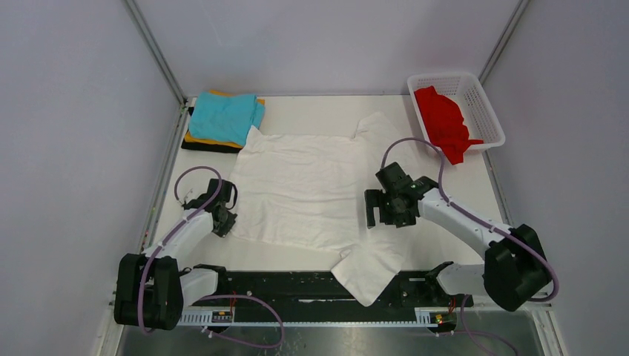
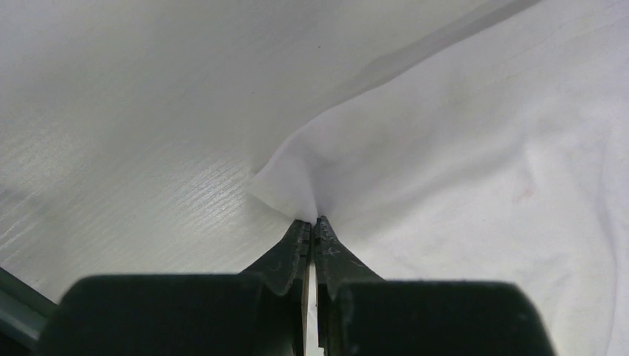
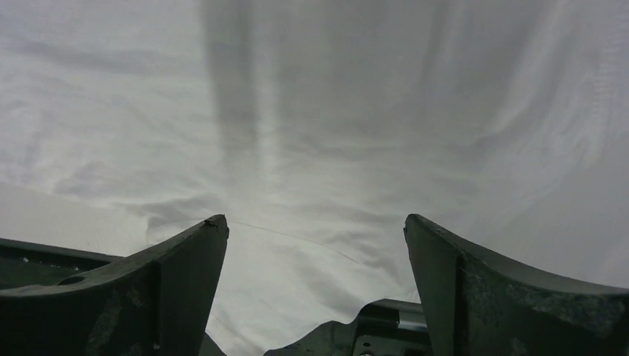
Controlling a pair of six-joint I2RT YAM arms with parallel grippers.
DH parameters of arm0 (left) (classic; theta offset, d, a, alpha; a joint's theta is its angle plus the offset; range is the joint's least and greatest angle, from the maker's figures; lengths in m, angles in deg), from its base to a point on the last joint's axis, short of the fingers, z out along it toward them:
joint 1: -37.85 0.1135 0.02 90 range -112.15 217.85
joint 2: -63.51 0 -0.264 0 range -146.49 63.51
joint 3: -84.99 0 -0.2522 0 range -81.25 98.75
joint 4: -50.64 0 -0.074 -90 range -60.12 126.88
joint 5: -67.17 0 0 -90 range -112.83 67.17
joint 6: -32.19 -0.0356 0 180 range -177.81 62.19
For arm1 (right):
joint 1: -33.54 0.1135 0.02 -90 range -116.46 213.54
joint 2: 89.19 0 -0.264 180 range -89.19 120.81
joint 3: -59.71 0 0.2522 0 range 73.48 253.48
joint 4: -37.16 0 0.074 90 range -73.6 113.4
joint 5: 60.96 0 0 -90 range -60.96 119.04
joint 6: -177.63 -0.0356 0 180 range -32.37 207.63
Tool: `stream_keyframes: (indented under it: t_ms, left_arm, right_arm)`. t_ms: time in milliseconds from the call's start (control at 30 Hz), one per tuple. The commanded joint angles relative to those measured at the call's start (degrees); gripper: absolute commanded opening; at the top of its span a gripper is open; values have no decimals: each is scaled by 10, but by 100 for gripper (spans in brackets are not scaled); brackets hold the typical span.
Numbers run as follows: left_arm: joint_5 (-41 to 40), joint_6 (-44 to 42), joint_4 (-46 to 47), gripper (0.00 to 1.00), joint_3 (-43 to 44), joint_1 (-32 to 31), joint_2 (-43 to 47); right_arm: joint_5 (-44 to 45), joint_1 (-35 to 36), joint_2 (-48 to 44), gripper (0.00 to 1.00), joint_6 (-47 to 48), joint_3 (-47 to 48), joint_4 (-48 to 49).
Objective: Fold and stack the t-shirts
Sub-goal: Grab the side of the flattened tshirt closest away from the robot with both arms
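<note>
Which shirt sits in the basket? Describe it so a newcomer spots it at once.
Look to the far right corner of the white table, where a white plastic mesh basket stands. A crumpled red cotton t-shirt lies in it, one end spilling over the near rim. It is the only red thing in view.

You are looking into a robotics lab cell. Plain grey panels (image 1: 74, 111) are closing in a white counter (image 1: 319, 111) on three sides, metal struts (image 1: 154, 50) are running up the corners, and a left arm (image 1: 182, 233) and right arm (image 1: 460, 215) are sitting on a black rail (image 1: 297, 285), trailing purple cables (image 1: 197, 169).
</note>
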Motion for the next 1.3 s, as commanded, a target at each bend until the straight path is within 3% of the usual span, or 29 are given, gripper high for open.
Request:
stream_keyframes:
  t_ms: [0, 267, 633, 733, 900, 1067, 1267]
  left_arm:
    - [30, -6, 2, 0, -20, 2, 0]
    - [54, 3, 23, 0, -25, 2, 6]
    - [87, -6, 54, 0, 12, 2, -33]
    - [93, -7, 54, 0, 15, 2, -31]
    - [95, -10, 56, 0, 7, 2, -12]
    - [102, -18, 65, 0, -7, 2, 13]
    - [85, -30, 64, 0, -24, 2, 59]
  right_arm:
    - [-4, -2, 59, 98, -25, 6, 14]
    - [-46, -90, 210, 98, -30, 64, 62]
    - [-53, -164, 350, 99, 14, 243, 44]
    - [-30, -164, 324, 98, 23, 260, 25]
    - [10, -138, 202, 96, 29, 201, 2]
    - [55, -34, 92, 95, 19, 108, -57]
    - [32, 110, 11, 91, -56, 9, -124]
